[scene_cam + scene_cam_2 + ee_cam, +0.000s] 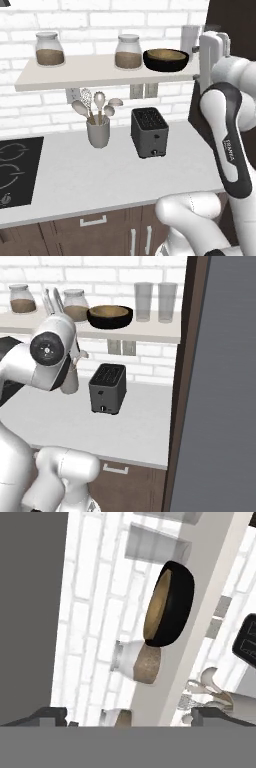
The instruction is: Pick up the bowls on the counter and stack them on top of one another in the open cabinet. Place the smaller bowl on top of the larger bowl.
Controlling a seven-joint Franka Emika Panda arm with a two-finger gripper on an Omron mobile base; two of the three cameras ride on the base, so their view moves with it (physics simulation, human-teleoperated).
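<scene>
Left base view, toaster (pixel 149 132), utensil crock (pixel 98 131)

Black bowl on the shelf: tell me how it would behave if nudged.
The black bowl looks glossy, so probably slippery on the shelf. Its wide, low shape suggests sliding rather than tipping. The wooden bowl nested inside would likely ride along.

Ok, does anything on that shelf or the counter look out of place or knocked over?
Nothing stands out. The smaller bowl sits nested in the larger bowl on the open cabinet; the jars and toaster stand upright.
</scene>
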